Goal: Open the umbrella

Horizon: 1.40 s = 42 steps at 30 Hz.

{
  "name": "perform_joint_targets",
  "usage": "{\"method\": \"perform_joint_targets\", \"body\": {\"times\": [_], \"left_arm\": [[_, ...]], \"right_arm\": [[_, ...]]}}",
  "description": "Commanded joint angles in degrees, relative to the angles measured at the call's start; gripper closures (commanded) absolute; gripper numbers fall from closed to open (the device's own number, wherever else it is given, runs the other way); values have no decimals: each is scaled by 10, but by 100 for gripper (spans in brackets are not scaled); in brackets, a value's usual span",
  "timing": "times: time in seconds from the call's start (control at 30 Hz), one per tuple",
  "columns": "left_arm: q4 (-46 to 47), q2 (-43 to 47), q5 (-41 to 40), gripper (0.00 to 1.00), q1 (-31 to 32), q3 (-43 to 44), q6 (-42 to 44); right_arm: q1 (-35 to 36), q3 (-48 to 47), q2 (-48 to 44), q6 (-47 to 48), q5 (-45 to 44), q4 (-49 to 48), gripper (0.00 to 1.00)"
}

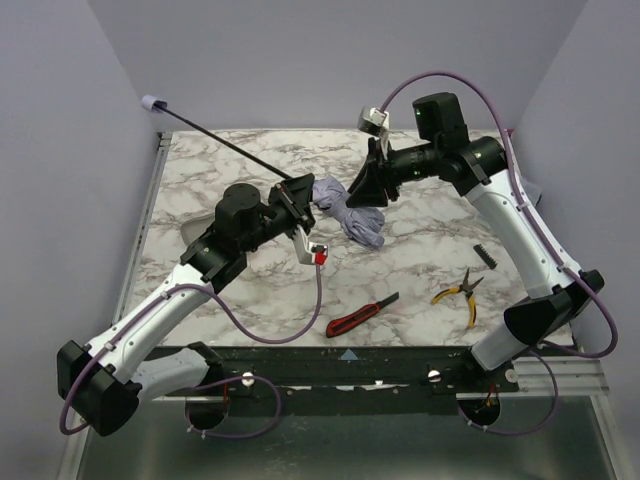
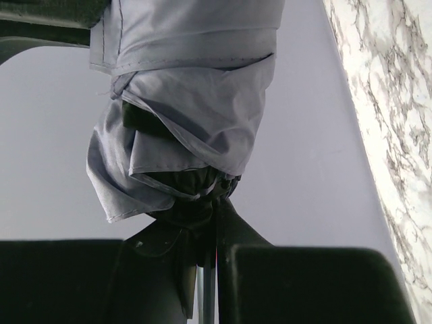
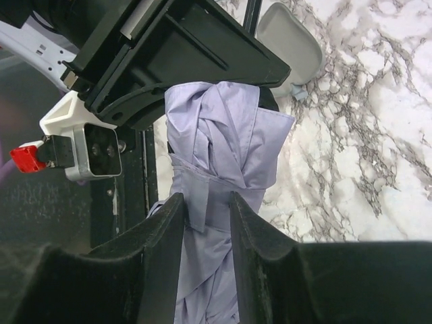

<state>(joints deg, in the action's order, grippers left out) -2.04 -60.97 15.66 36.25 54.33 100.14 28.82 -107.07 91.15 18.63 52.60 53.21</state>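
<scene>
The umbrella (image 1: 347, 214) is folded, its pale lavender fabric bunched above the table's middle. Its thin black shaft runs up-left to the small lavender handle (image 1: 152, 102) beyond the table's far left corner. My left gripper (image 1: 297, 195) is shut on the shaft just below the fabric; in the left wrist view the fabric bundle (image 2: 182, 115) hangs right past the gripper (image 2: 216, 270), with the metal shaft (image 2: 206, 297) between the jaws. My right gripper (image 1: 362, 192) is closing on the fabric; in the right wrist view its fingers are still apart around the cloth (image 3: 216, 135).
A red-and-black utility knife (image 1: 360, 315) lies near the front middle. Yellow-handled pliers (image 1: 460, 293) and a small black part (image 1: 485, 255) lie at the right. A grey flat piece (image 3: 290, 40) lies on the marble table (image 1: 420, 260) near the left arm. Walls enclose the sides.
</scene>
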Motion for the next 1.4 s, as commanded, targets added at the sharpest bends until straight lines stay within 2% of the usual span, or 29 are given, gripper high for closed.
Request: {"method": "perform_joint_targets", "body": {"times": [0.0,0.17,0.27,0.3,0.5,0.7,1.1,1.27,1.3,1.37], "left_arm": [[22,6,8,100,6,32,-10],[5,3,1,100,7,35,-14],[-1,-4,-9,100,8,42,-25],[-5,-7,-12,100,8,47,-31],[-17,-23,-29,100,8,66,-53],[-16,-31,-32,100,7,78,-75],[-23,-44,-47,100,6,100,-103],[-16,-32,-39,100,6,74,-81],[-16,-31,-38,100,6,72,-80],[-19,-29,-38,100,6,69,-80]], "right_arm": [[16,11,-10,21,-26,11,67],[28,12,-18,34,-29,10,82],[34,13,-23,54,-28,15,99],[35,16,-26,60,-28,15,100],[37,32,-46,82,-10,15,100],[47,44,-45,116,-7,59,100],[83,94,-56,161,-39,108,100],[83,101,-94,97,-80,12,99],[82,107,-110,70,-93,-19,95],[79,116,-136,26,-110,-82,79]]}}
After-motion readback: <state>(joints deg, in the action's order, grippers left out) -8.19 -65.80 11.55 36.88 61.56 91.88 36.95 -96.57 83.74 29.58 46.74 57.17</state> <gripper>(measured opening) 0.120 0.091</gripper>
